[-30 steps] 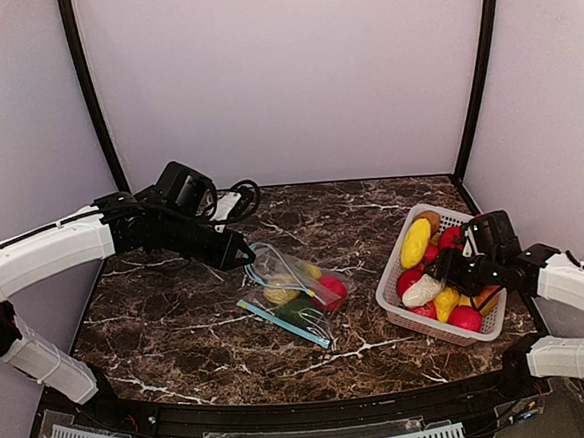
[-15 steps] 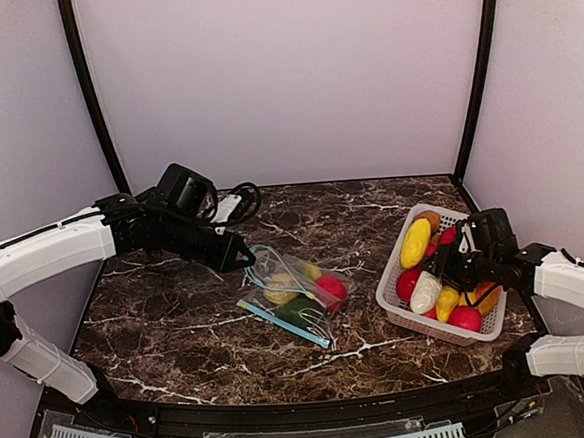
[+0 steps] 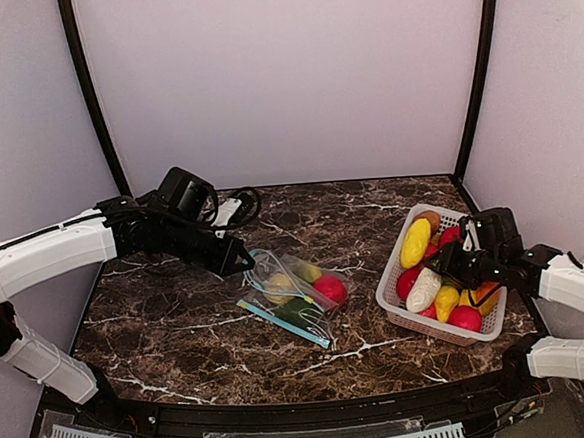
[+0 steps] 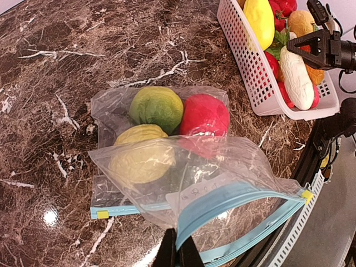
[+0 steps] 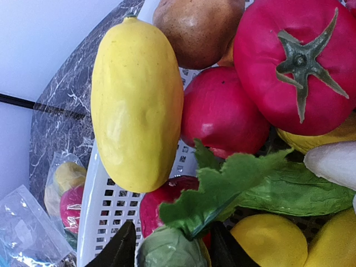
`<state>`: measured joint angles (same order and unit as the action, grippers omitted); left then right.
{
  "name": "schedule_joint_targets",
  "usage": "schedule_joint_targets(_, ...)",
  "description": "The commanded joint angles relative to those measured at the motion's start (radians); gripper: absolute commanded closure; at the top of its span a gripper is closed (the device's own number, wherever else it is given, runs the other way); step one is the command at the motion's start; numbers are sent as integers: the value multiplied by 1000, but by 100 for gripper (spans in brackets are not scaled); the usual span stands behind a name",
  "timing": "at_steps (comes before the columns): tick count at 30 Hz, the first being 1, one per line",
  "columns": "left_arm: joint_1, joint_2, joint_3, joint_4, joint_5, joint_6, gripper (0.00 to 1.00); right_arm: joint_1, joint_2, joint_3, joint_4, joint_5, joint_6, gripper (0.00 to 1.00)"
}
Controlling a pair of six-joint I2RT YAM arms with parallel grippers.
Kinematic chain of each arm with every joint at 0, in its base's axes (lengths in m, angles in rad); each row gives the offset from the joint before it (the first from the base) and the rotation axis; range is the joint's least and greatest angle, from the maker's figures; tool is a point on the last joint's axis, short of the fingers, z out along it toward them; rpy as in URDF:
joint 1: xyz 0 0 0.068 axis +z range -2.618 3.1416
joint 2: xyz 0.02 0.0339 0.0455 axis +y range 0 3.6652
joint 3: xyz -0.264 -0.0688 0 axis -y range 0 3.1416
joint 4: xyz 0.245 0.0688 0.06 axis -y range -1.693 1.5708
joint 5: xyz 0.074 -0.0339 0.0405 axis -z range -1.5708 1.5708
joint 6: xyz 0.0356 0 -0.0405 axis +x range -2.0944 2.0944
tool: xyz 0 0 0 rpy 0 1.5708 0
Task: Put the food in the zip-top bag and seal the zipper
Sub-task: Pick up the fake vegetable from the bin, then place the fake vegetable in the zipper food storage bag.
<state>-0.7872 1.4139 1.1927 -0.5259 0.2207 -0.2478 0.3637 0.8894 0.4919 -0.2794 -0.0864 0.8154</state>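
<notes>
The clear zip-top bag (image 3: 295, 291) with a blue zipper lies mid-table, its mouth held up and open. My left gripper (image 3: 243, 265) is shut on the bag's upper zipper lip (image 4: 222, 200). Inside the bag lie a green fruit (image 4: 157, 107), a red one (image 4: 204, 115) and a yellow one (image 4: 140, 151). The rest of the food fills the white basket (image 3: 392, 308). My right gripper (image 3: 448, 266) reaches into the basket, its fingers around the leafy end (image 5: 169, 250) of a white vegetable (image 3: 423, 290), which stands tilted.
In the basket are a long yellow fruit (image 5: 136, 94), a tomato (image 5: 297, 61), a brown potato (image 5: 197, 28), red apples and yellow pieces. A black frame strip runs along the back. The table's front edge (image 3: 284, 395) is just below the bag.
My right gripper has partly closed around the white vegetable and tipped it. The left gripper still holds the bag's lip in the same place.
</notes>
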Motion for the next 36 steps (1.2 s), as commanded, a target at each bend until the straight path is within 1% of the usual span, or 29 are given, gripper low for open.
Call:
schedule_joint_targets(1,7,-18,-12,-13,4,-7,99,-5,14,-12,-21,8,-8,53)
schedule_joint_targets(4,7,-16,-13,-16,4,-6,99,-6,22,-27,-15,-14,0,46)
schedule_joint_targets(9,7,-13,-13,-17,3,-5,99,-5,50,-34,-9,-45,7,40)
schedule_joint_targets(11,7,-12,-12,-16,3,-4,99,-5,66,-32,-9,-52,8,39)
schedule_joint_targets(13,8,-11,-12,-16,2,-4,99,-5,74,-32,-9,-54,10,42)
schedule_joint_targets(16,6,-12,-11,-17,0,-5,99,-4,50,-32,-10,-47,17,53)
schedule_joint_targets(19,7,-13,-10,-18,-1,-4,99,-3,7,-23,-26,-29,18,59)
schedule_joint_targets(24,8,-12,-2,-24,8,-3,99,-3,-79,22,-68,1,-10,66)
schedule_joint_targets(27,8,-2,25,-50,36,2,99,8,-144,74,-54,-7,-84,70)
schedule_joint_targets(30,8,0,42,-61,83,0,99,73,-187,151,-11,7,-171,71)
schedule_joint_targets(32,7,11,62,-80,128,1,99,139,-183,206,19,27,-228,71)
schedule_joint_targets(34,6,28,83,-104,168,1,99,219,-153,261,44,56,-285,72)
schedule_joint_targets(36,6,40,90,-113,209,-6,99,328,-112,310,79,94,-345,73)
